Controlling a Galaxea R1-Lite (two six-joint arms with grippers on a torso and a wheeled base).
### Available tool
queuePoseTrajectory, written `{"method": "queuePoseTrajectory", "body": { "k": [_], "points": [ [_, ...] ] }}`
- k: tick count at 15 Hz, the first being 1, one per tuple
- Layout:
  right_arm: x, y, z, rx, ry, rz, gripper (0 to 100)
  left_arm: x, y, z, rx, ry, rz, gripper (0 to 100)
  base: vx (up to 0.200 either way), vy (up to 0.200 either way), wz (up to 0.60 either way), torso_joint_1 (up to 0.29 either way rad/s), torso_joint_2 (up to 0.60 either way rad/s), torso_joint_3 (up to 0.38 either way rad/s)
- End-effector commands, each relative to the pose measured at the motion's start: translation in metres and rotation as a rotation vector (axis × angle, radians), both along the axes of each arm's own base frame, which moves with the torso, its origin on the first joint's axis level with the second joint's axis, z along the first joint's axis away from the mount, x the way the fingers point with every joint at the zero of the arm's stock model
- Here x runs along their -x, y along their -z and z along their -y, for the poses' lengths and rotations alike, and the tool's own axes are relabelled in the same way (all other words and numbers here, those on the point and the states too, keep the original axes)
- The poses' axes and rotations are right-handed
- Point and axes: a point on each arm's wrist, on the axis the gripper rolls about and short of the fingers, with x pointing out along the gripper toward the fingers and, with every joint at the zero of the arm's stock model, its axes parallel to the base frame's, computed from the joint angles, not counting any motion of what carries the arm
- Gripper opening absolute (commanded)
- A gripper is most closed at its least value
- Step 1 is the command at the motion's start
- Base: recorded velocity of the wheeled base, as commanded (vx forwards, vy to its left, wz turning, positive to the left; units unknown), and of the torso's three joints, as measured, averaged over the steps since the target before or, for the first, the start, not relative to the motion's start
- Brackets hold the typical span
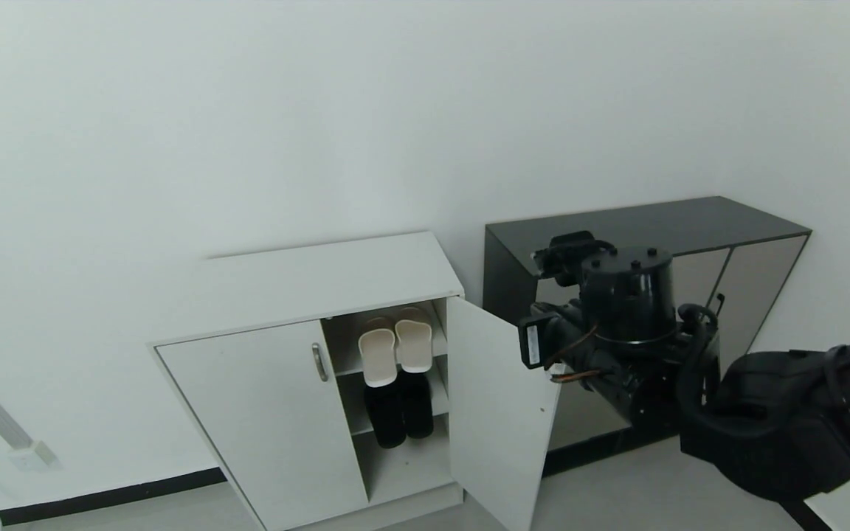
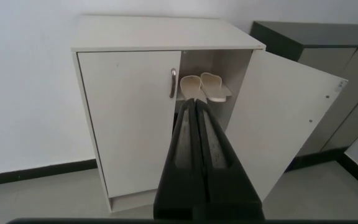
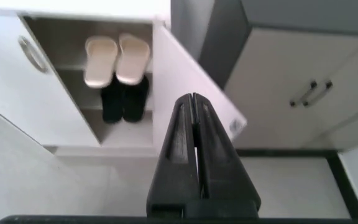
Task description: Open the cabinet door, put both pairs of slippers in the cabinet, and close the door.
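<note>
The white slippers [image 1: 395, 350] lie on the upper shelf of the cabinet [image 1: 322, 276], with the black slippers [image 1: 398, 413] just below. The door [image 1: 499, 413] stands open, so closing it seems the step left. The right gripper [image 3: 193, 96], jaws together, should press the door's outer face near its free edge. The left gripper [image 2: 196, 102] has its jaws together too. The dark cabinet [image 1: 654, 221] close by crowds the arm.

- A white cabinet [image 1: 322, 276] with two doors stands on the floor against a white wall.
- Its left door [image 1: 263, 420] is closed; its right door [image 1: 495, 413] is swung wide open.
- A pair of cream slippers [image 1: 395, 350] lies side by side on the upper shelf, jutting over its front edge.
- A pair of black slippers [image 1: 398, 413] lies directly below, on the next shelf.
</note>
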Motion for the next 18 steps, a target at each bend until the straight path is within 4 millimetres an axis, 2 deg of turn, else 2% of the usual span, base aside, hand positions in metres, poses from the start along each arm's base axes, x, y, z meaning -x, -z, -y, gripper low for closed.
{"method": "queuePoseTrajectory", "body": {
  "k": [1, 4, 6, 7, 10, 14, 17, 18],
  "points": [
    [-0.026, -0.011, 0.01, -0.008, 0.043, -0.005, 0, 0.0, 0.0, 0.0, 0.0, 0.0, 0.0, 0, 0.0, 0.0, 0.0, 0.0, 0.0, 0.0],
    [-0.055, -0.018, 0.015, -0.02, 0.063, -0.051, 0, 0.0, 0.0, 0.0, 0.0, 0.0, 0.0, 0, 0.0, 0.0, 0.0, 0.0, 0.0, 0.0],
    [-0.072, -0.016, 0.02, -0.027, 0.062, -0.064, 0, 0.0, 0.0, 0.0, 0.0, 0.0, 0.0, 0, 0.0, 0.0, 0.0, 0.0, 0.0, 0.0],
    [-0.088, -0.008, 0.025, -0.03, 0.056, -0.082, 0, 0.0, 0.0, 0.0, 0.0, 0.0, 0.0, 0, 0.0, 0.0, 0.0, 0.0, 0.0, 0.0],
    [-0.118, 0.017, 0.036, -0.028, 0.059, -0.13, 0, 0.0, 0.0, 0.0, 0.0, 0.0, 0.0, 0, 0.0, 0.0, 0.0, 0.0, 0.0, 0.0],
    [-0.139, 0.045, 0.043, -0.049, 0.065, -0.193, 0, 0.0, 0.0, 0.0, -0.001, 0.0, 0.0, 0, 0.0, 0.0, 0.0, 0.0, 0.0, 0.0],
    [-0.148, 0.065, 0.045, -0.036, 0.068, -0.229, 0, 0.0, 0.0, 0.0, -0.001, 0.0, 0.0, 0, 0.0, 0.0, 0.0, 0.0, 0.0, 0.0],
    [-0.15, 0.067, 0.045, -0.042, 0.073, -0.232, 0, 0.0, 0.0, 0.0, 0.0, 0.0, -0.002, 0, 0.0, 0.0, 0.0, 0.0, 0.0, 0.0]
  ]
}}
